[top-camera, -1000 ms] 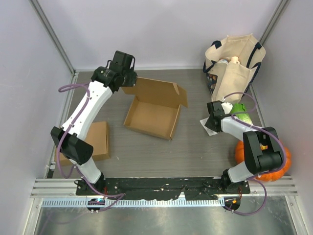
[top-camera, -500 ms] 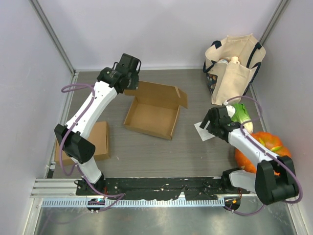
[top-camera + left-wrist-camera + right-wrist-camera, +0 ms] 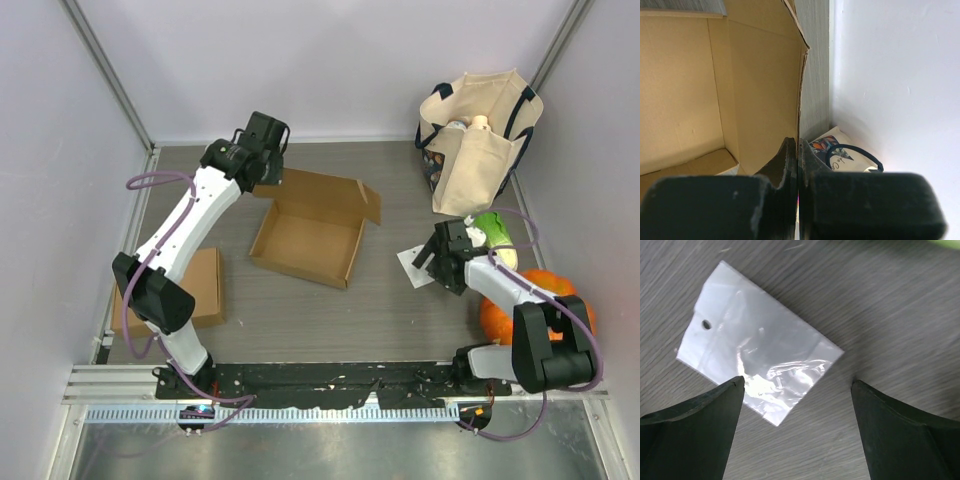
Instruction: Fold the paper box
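Cardboard box (image 3: pixel 305 238) rear flap edge pinched between left fingers (image 3: pixel 782 167).

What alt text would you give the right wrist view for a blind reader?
A small white plastic bag with a punched hole lies flat on the grey wood-grain table. The right gripper hangs open above it, one dark finger at each lower corner of the picture.
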Available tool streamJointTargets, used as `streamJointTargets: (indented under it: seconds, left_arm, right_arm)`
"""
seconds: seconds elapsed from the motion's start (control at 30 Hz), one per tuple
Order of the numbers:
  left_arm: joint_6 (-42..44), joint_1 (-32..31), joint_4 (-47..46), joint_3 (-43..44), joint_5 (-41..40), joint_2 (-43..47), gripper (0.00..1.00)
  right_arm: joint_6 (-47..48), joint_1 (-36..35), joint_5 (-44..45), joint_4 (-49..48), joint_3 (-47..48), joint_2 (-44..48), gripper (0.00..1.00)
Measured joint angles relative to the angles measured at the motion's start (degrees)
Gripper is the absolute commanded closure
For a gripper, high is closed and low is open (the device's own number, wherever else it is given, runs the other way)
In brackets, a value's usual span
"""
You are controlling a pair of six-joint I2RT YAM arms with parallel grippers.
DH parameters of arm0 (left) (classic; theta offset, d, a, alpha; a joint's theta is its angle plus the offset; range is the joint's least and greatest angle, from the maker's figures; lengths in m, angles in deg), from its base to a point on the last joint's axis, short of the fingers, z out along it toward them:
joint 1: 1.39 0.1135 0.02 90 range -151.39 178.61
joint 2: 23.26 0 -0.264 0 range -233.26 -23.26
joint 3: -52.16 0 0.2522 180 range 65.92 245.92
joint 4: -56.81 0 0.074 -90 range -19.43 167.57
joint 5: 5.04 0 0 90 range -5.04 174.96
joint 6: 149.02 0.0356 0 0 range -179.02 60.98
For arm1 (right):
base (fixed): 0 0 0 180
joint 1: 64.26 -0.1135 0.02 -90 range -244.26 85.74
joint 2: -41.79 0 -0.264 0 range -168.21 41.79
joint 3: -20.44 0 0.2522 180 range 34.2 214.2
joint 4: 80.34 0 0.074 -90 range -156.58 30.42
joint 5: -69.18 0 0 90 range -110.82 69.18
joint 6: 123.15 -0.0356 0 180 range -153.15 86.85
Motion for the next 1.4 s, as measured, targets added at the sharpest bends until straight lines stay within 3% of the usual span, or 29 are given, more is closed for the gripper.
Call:
streamJointTargets:
  seconds: [0.1,0.13,0.4,0.43,0.53,0.7,0.9,1.03,1.17,1.4]
  left_arm:
    - [0.0,-0.1,-0.1,0.0,0.1,0.0,1.00]
    - [0.0,-0.1,-0.1,0.0,0.2,0.0,1.00]
    - [0.0,-0.5,-0.2,0.0,0.2,0.0,1.00]
    - [0.0,-0.6,-0.2,0.0,0.2,0.0,1.00]
    - [-0.1,-0.6,-0.2,-0.1,0.1,0.0,1.00]
    - [-0.4,-0.7,-0.2,-0.5,-0.2,0.0,1.00]
    - [-0.6,-0.8,0.2,-0.5,-1.0,-0.1,1.00]
    - [-1.2,-0.9,0.3,-0.5,-1.6,-0.1,1.00]
    - [-1.6,-1.1,0.5,-0.5,-1.9,-0.1,1.00]
    - [-1.8,-1.2,0.9,-0.5,-2.8,-0.1,1.00]
  right_arm:
    - [-1.4,-2.7,1.3,0.1,1.6,-2.8,0.27]
    - [-1.9,-3.0,1.6,0.1,1.8,-3.3,0.40]
    - [-4.4,-4.9,7.1,0.0,8.7,-12.8,0.47]
    - [-4.4,-5.4,8.1,-0.1,9.2,-13.6,0.57]
    - [-4.3,-6.8,10.5,-0.5,9.6,-14.6,0.75]
    - [-4.0,-6.9,11.3,-3.7,8.0,-13.8,0.99]
    - [-0.9,-7.4,8.2,-8.4,3.0,-8.8,0.99]
    - [2.3,-10.4,6.6,-6.6,-1.0,1.7,0.99]
    - [3.8,-11.8,4.5,-5.2,-0.3,11.8,0.99]
    - [3.3,-12.8,-1.6,-1.8,5.4,17.0,0.99]
